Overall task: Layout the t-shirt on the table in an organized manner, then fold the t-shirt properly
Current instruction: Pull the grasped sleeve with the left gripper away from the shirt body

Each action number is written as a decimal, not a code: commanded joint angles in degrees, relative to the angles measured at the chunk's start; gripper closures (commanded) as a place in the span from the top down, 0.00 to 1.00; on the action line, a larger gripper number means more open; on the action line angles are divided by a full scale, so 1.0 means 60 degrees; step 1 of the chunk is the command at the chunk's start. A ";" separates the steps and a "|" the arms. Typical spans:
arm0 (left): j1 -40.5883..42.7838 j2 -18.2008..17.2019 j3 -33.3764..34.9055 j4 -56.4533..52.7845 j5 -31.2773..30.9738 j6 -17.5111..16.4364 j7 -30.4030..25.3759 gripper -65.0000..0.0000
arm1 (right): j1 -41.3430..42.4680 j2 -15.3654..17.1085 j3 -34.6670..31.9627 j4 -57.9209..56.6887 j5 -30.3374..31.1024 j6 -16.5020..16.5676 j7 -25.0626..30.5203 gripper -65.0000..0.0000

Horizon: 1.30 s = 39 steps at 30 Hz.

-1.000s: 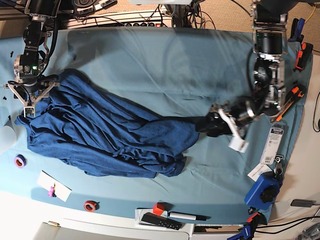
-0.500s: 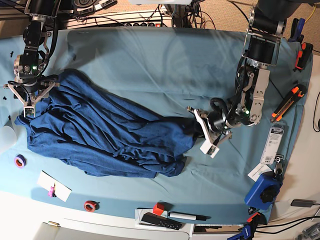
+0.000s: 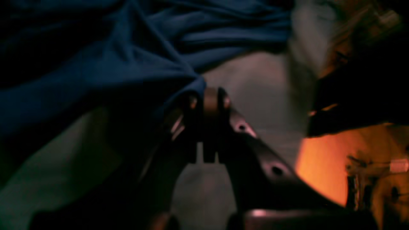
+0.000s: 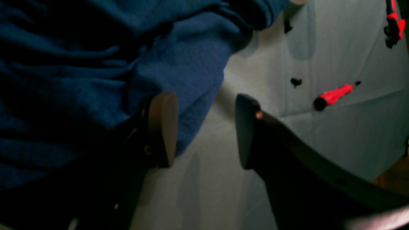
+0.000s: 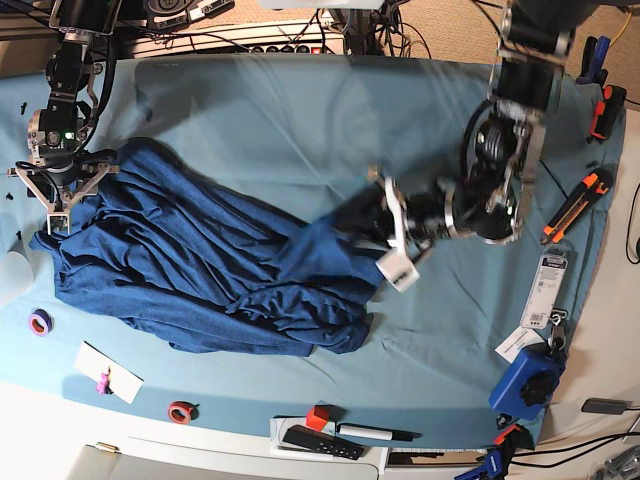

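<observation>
Risk of slip — left claw (image 3: 207, 100) pinches only a thin t-shirt (image 5: 200, 270) edge; right claw (image 4: 204, 127) gapes wide, empty, over the counter (image 5: 300, 120)

— We get even, bright overhead light in the base view; the table (image 5: 300, 110) shows soft sheen near its far edge, and the left arm (image 5: 500, 170) is smeared by motion.

— Both wrist views look dim to us. The left one is blurry, the t-shirt (image 3: 96, 64) nearly black in shadow, with an orange glow at right. The right wrist view is sharper, though its corners darken.
</observation>
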 commanded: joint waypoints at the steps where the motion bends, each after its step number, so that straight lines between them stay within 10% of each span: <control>1: 0.0047 -0.0011 -0.0036 0.0696 -0.0295 -0.0192 -0.0120 0.00 | 0.0095 0.0193 0.0080 0.0157 -0.0076 -0.0080 0.0208 0.44; 13: 0.3770 -0.1268 -0.0211 0.7034 -0.0146 0.0142 -0.0011 0.00 | 0.0095 0.0510 0.0080 0.0157 -0.0834 -0.0055 0.0401 0.44; 22: 0.5238 -0.1282 -0.1708 0.7144 -0.0579 0.0459 -0.0087 0.00 | 0.0117 0.0878 0.0091 0.0113 0.0182 -0.0514 -0.0051 0.45; 39: 0.5235 -0.1279 -0.2146 0.7144 -0.0576 0.0222 -0.0091 0.00 | 0.1880 -0.1443 0.1140 -0.2058 0.0769 -0.0882 0.0907 0.54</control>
